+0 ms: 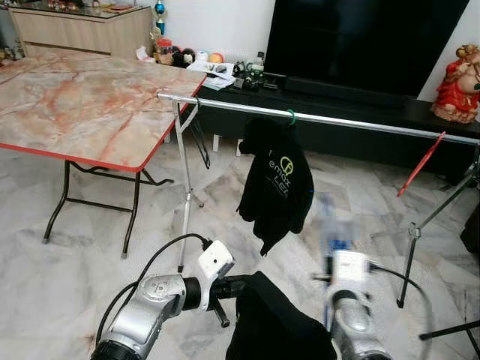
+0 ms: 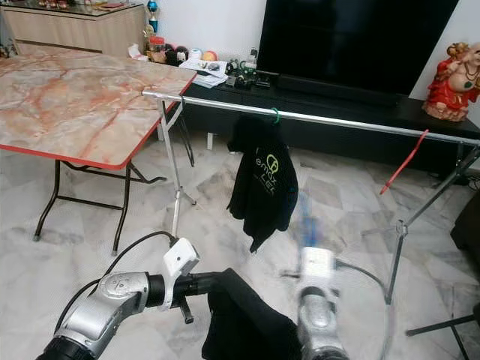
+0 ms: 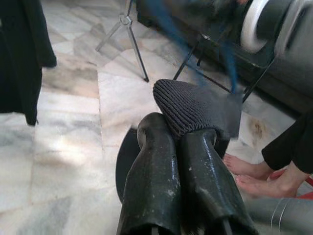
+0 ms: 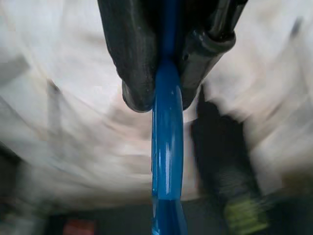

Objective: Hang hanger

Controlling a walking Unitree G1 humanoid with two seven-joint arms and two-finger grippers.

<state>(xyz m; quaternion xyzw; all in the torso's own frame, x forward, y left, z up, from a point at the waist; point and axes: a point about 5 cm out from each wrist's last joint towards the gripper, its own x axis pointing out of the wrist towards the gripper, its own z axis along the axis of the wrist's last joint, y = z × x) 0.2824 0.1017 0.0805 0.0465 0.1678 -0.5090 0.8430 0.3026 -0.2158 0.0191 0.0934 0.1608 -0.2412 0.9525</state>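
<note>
below the silver clothes rail (image 1: pixel 352 121), the right gripper (image 4: pixel 164 73) pinches a blue hanger (image 4: pixel 167 161) tight, while the left gripper (image 3: pixel 178 147) clamps the dark knit garment (image 3: pixel 195 105). best to lift the hook above the rail beside the hung black hoodie (image 1: pixel 279 184), then lower slowly.

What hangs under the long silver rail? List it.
Under the long silver rail: a black jacket with green logo on a green hook, and a red hanger. The jacket hides its hanger's body.

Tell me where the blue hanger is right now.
The blue hanger is pinched between the right gripper's fingers, low on the right of the head views, in front of the rail and beside the black garment the left gripper holds.
</note>
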